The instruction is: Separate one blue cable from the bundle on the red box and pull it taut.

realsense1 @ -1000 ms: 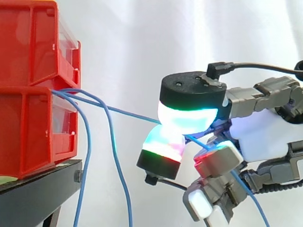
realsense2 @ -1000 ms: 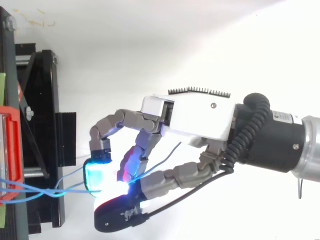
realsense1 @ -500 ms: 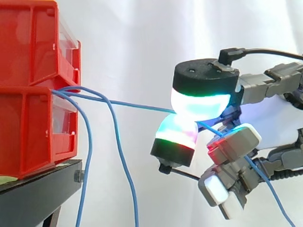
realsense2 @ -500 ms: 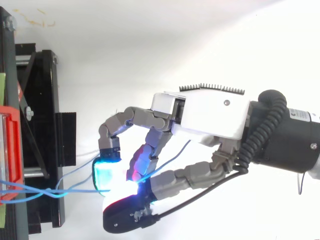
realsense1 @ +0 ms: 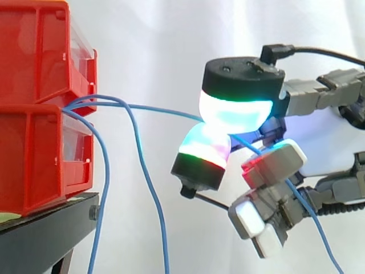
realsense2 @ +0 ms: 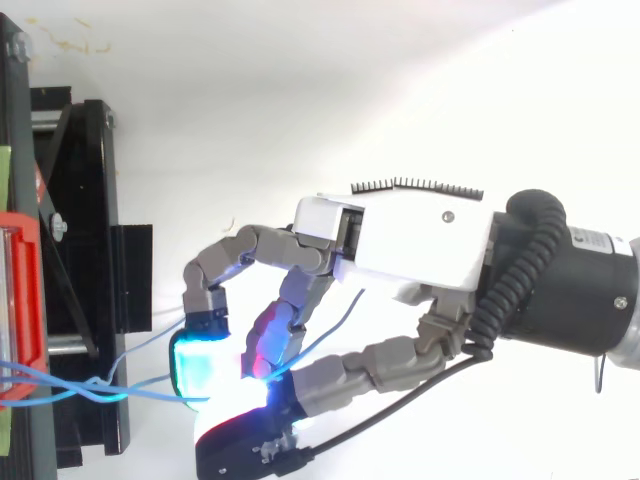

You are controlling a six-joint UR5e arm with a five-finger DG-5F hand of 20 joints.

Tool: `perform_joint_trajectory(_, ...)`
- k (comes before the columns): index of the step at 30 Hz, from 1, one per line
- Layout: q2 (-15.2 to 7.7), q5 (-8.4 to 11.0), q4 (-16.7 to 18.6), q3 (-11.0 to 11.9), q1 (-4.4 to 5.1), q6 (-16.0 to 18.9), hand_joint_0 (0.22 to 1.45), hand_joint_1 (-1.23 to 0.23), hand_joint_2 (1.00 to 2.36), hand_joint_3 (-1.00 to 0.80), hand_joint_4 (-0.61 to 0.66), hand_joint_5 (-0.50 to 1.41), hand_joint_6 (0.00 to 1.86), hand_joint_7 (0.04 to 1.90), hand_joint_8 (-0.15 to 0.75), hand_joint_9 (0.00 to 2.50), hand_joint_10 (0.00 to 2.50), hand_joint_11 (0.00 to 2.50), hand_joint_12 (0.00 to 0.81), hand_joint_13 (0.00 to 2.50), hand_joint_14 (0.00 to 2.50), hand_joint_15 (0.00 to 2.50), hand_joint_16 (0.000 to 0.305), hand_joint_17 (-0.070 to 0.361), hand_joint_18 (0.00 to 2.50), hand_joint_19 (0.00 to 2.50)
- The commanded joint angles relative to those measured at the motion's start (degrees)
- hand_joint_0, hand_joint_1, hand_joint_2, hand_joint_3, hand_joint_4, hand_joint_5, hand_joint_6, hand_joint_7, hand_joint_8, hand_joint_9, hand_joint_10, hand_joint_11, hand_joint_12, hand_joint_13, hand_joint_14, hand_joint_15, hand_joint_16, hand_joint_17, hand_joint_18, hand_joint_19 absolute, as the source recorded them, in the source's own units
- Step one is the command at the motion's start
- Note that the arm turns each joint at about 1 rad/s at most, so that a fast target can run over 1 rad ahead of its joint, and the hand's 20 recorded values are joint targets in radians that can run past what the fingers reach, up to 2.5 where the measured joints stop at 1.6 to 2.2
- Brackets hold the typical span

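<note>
Two stacked red bins (realsense1: 40,108) stand at the left on a black stand (realsense1: 45,231). A bundle of thin blue cables (realsense1: 91,105) comes out between them. One blue cable (realsense1: 159,109) runs right from the bundle in a slight arc to my hand (realsense1: 319,142), whose glowing fingertips (realsense1: 234,114) pinch it; its free end trails down at the lower right (realsense1: 319,228). Two other blue cables (realsense1: 145,188) hang down in front of the bins. From above, the hand (realsense2: 410,240) sits right of the stand, with the pinched cable (realsense2: 140,392) leading left to the bin (realsense2: 20,300).
A white curtain hangs behind everything. The black stand's frame (realsense2: 75,250) lies along the left edge in the top view, a short way left of the fingertips.
The hand first moved right, drawing the cable nearly straight, then came back a little to the left. The cable now bows upward and looks slacker.
</note>
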Motion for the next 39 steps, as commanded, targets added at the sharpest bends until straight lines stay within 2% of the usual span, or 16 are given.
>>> perform_joint_trajectory(1, 0.1, 0.00, 4.9, -2.9, 0.39, -0.2, 0.55, -0.75, 1.04, -0.02, -0.01, -0.05, 0.88, 1.28, 0.450, 1.37, 0.01, 1.04, 0.497, 1.13, 0.02, 0.56, 0.058, 0.130, 1.07, 0.38)
perform_joint_trajectory(3, 0.0, 0.00, 7.4, -4.0, 0.56, -0.2, 0.50, -0.68, 1.22, -0.08, -0.02, -0.04, 0.87, 1.29, 0.458, 1.39, 0.01, 1.02, 0.504, 1.14, 0.01, 0.56, 0.061, 0.137, 1.07, 0.39)
perform_joint_trajectory(5, 0.1, -0.09, 12.3, -6.1, 0.91, -0.2, 0.47, -0.61, 1.37, -0.13, -0.01, -0.04, 0.87, 1.29, 0.459, 1.40, 0.01, 1.02, 0.512, 1.14, 0.01, 0.56, 0.062, 0.140, 1.08, 0.38)
perform_joint_trajectory(6, 0.1, -0.09, 13.1, -6.3, 1.00, -0.2, 0.46, -0.59, 1.40, -0.15, 0.00, -0.04, 0.87, 1.30, 0.458, 1.40, 0.01, 1.01, 0.512, 1.14, 0.02, 0.56, 0.062, 0.140, 1.07, 0.39)
perform_joint_trajectory(8, 0.0, 0.26, 15.0, -6.7, 1.18, -0.2, 0.46, -0.55, 1.43, -0.16, 0.01, -0.05, 0.87, 1.30, 0.456, 1.40, 0.01, 1.01, 0.513, 1.13, 0.02, 0.57, 0.063, 0.141, 1.06, 0.40)
perform_joint_trajectory(12, 0.0, 0.26, 14.9, -6.7, 1.35, -0.2, 0.45, -0.49, 1.47, -0.18, 0.02, -0.05, 0.87, 1.30, 0.460, 1.39, 0.01, 1.00, 0.514, 1.13, 0.01, 0.57, 0.063, 0.141, 1.05, 0.41)
perform_joint_trajectory(18, 0.0, 0.26, 14.8, -6.7, 1.44, -0.2, 0.45, -0.50, 1.48, -0.18, 0.03, -0.05, 0.87, 1.28, 0.465, 1.38, 0.02, 0.98, 0.519, 1.13, 0.01, 0.57, 0.063, 0.142, 1.05, 0.39)
perform_joint_trajectory(23, 0.0, 0.26, 14.9, -6.7, 1.44, -0.2, 0.46, -0.55, 1.44, -0.18, 0.05, -0.05, 0.86, 1.29, 0.468, 1.38, 0.01, 0.99, 0.520, 1.13, 0.02, 0.56, 0.063, 0.142, 1.06, 0.39)
perform_joint_trajectory(24, 0.0, 0.26, 14.9, -6.7, 1.44, -0.2, 0.47, -0.57, 1.37, -0.17, 0.06, -0.05, 0.86, 1.30, 0.466, 1.37, 0.01, 0.98, 0.519, 1.12, 0.02, 0.56, 0.063, 0.141, 1.05, 0.39)
perform_joint_trajectory(26, 0.0, 0.17, 14.9, -6.7, 1.44, -0.2, 0.49, -0.61, 1.32, -0.18, 0.09, -0.06, 0.86, 1.29, 0.462, 1.36, 0.01, 0.98, 0.515, 1.12, 0.02, 0.57, 0.063, 0.141, 1.05, 0.39)
perform_joint_trajectory(27, 0.0, 0.17, 14.9, -6.7, 1.44, -0.2, 0.56, -0.68, 1.00, -0.15, 0.12, -0.07, 0.86, 1.29, 0.442, 1.33, 0.01, 0.98, 0.503, 1.10, 0.01, 0.56, 0.059, 0.133, 1.02, 0.41)
perform_joint_trajectory(32, 0.0, 0.17, 14.9, -6.7, 1.44, -0.2, 0.54, -0.64, 1.01, -0.33, 0.11, -0.08, 0.87, 1.27, 0.369, 1.27, 0.02, 1.04, 0.428, 1.02, 0.02, 0.59, 0.044, 0.098, 0.87, 0.52)
perform_joint_trajectory(39, 0.1, 0.26, 14.9, -6.7, 1.44, -0.2, 0.53, -0.63, 1.01, -0.39, 0.12, -0.08, 0.86, 1.25, 0.374, 1.27, 0.02, 1.02, 0.427, 1.02, 0.02, 0.59, 0.044, 0.099, 0.87, 0.51)
